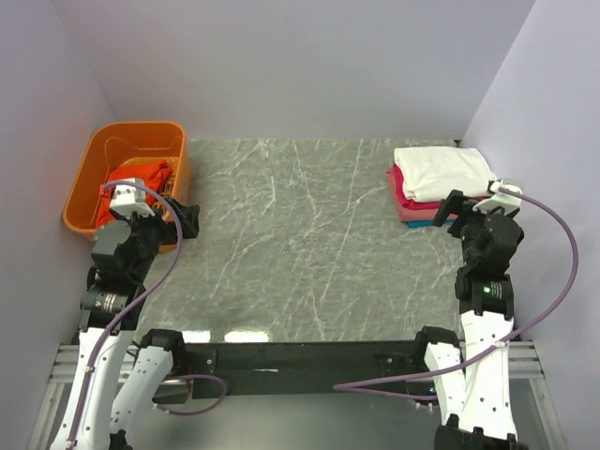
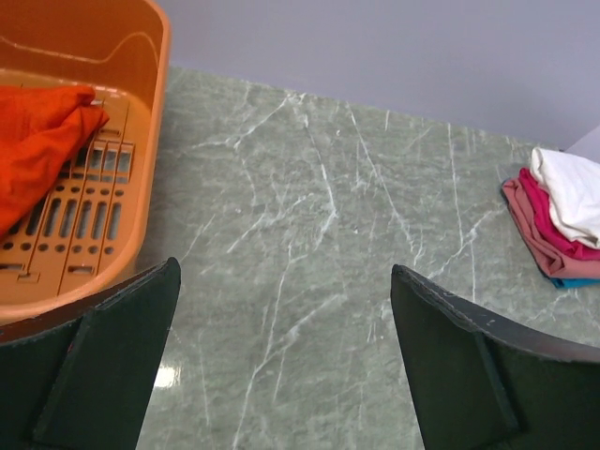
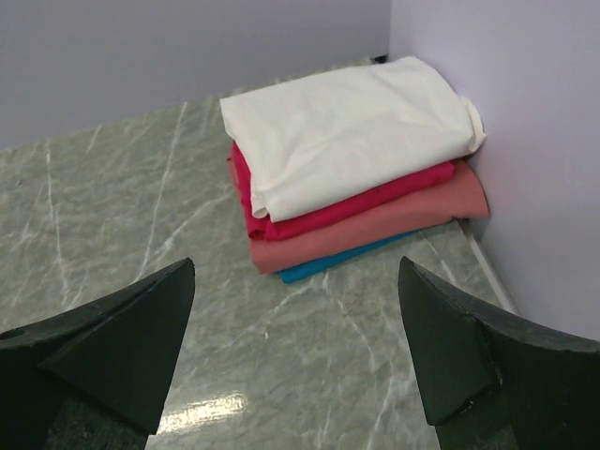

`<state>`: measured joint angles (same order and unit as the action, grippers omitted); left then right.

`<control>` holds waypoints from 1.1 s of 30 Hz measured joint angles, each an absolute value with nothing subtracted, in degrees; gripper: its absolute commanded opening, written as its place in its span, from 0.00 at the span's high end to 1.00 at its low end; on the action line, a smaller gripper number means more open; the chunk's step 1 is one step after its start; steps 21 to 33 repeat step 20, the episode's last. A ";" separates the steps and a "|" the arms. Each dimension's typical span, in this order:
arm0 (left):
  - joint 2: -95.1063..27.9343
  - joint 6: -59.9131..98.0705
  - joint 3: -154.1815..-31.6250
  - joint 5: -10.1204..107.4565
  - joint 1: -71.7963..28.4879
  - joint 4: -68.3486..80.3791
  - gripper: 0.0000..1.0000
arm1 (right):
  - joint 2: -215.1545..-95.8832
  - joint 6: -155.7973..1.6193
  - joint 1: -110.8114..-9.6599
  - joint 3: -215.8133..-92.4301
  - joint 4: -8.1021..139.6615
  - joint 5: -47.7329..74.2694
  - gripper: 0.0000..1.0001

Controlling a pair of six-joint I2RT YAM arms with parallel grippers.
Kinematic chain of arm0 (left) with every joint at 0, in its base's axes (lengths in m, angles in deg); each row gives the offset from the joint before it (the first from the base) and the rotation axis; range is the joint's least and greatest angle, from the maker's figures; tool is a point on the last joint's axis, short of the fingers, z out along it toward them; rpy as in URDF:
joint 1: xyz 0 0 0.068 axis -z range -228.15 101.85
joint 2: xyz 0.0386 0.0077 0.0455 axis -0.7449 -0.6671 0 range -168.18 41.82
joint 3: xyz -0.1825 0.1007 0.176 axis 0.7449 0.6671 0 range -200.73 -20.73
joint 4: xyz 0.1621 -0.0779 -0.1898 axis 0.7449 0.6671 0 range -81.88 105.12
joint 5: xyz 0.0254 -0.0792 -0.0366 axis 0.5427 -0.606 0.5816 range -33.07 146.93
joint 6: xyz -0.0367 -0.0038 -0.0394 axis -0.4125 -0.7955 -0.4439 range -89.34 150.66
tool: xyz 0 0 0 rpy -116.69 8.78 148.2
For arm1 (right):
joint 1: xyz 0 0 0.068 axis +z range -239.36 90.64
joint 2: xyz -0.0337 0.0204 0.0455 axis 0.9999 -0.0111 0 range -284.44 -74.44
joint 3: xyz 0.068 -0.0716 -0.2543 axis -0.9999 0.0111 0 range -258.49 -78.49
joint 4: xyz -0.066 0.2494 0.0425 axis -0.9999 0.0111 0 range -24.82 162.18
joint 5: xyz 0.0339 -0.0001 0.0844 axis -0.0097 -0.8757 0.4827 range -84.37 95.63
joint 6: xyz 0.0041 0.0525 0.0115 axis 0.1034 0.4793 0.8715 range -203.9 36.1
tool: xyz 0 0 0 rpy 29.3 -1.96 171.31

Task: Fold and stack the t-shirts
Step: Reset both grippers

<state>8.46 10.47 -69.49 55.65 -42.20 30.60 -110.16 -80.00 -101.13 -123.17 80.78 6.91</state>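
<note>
The orange-red shirt [image 2: 42,141] lies in the basket [image 2: 141,56] just left of your left claw [image 2: 281,272], which gapes empty, so that arm is far nearer than your right claw [image 3: 295,267], likewise open and empty before the folded stack [image 3: 347,141] at the worktop's [image 1: 300,234] far right corner.

We find four folded t-shirts stacked flat at the far right corner of the table [image 1: 281,234]: the white t-shirt [image 3: 347,122] on top, the magenta t-shirt [image 3: 319,216] beneath it, then the pink t-shirt [image 3: 375,230], and the blue t-shirt [image 3: 319,267] lowest, only its edge showing. The orange-red t-shirt [image 2: 37,141] lies crumpled in the basket [image 2: 103,47].
</note>
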 measured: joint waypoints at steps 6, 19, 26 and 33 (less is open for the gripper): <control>10.25 10.45 -67.54 55.74 -42.20 32.85 0.01 | -110.08 -77.97 -101.13 -122.26 81.76 3.65 0.05; 11.84 10.47 -66.62 55.72 -42.20 33.88 0.01 | -108.26 -78.28 -101.13 -120.42 81.98 2.01 0.07; 11.87 10.47 -66.51 55.69 -42.20 34.07 0.01 | -108.26 -78.60 -101.13 -120.42 81.98 2.01 0.07; 11.87 10.47 -66.51 55.69 -42.20 34.07 0.01 | -108.26 -78.60 -101.13 -120.42 81.98 2.01 0.07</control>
